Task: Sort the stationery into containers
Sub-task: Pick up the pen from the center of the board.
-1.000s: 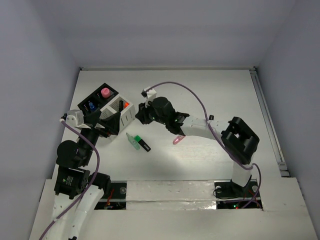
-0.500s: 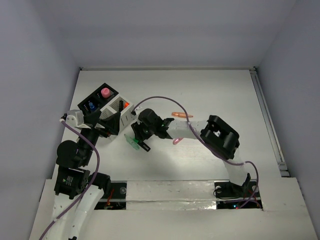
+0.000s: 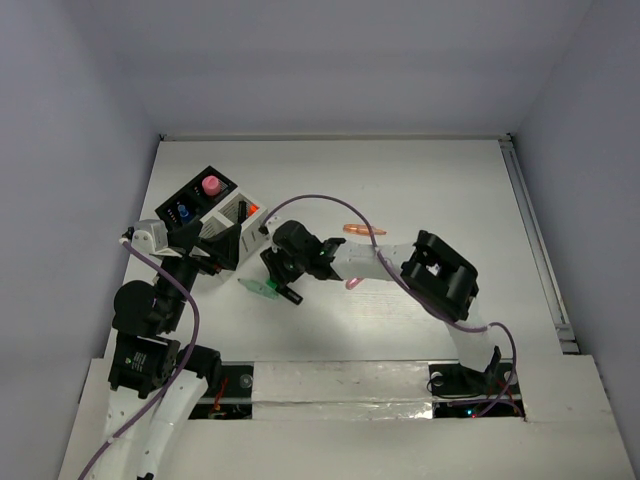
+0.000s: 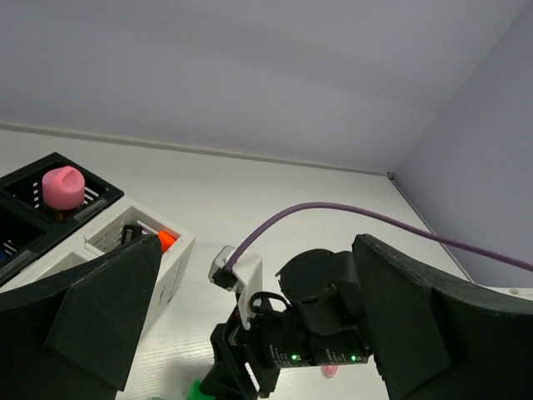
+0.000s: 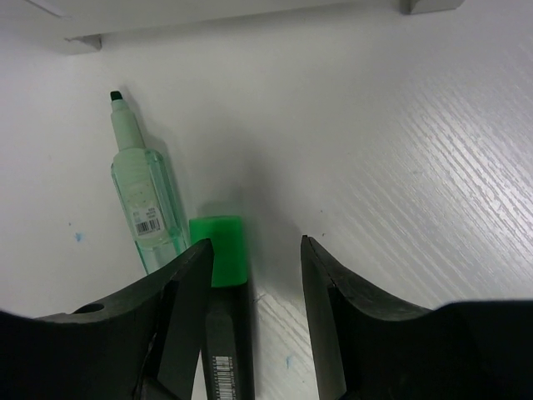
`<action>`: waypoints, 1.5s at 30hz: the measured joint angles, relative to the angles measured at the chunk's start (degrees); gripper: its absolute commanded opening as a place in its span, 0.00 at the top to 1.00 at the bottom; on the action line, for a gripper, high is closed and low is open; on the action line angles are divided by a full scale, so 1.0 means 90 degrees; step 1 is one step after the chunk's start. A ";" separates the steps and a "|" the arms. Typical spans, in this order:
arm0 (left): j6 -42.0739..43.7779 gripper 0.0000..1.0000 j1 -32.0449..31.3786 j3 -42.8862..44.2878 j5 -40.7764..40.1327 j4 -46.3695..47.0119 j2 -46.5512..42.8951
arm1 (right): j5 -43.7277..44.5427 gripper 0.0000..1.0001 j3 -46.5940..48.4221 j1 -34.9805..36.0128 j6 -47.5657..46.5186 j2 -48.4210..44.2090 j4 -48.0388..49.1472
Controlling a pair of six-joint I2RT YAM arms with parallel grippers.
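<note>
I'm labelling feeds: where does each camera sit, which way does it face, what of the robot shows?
Top external: above and behind, looking down on the table; left arm and right arm show.
Left wrist: on the left arm, facing across to the white container and right arm; own fingers at the lower corners.
Right wrist: facing down at the mint highlighter and green-capped marker; own fingers flanking.
Top and right wrist share both pens.

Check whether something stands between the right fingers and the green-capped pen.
Nothing visible does: the green-capped pen lies between the open right fingers. The mint marker lies close beside it, just outside one finger.
</note>
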 measured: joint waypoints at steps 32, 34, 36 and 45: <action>-0.0002 0.01 0.0000 0.0000 0.0022 0.0000 0.0000 | -0.0646 0.50 0.0172 0.0078 -0.0063 -0.0019 -0.0748; 0.0000 0.01 0.0000 0.0000 0.0022 0.0000 0.0000 | -0.0605 0.51 0.0228 0.0095 -0.0061 0.0029 -0.0818; 0.0000 0.01 0.0000 0.0000 0.0022 0.0000 0.0000 | -0.0505 0.53 0.0287 0.0109 -0.0061 0.0078 -0.0862; -0.0002 0.01 0.0000 0.0000 0.0022 0.0000 0.0000 | 0.0221 0.48 0.0503 0.0117 -0.0124 0.0146 -0.1258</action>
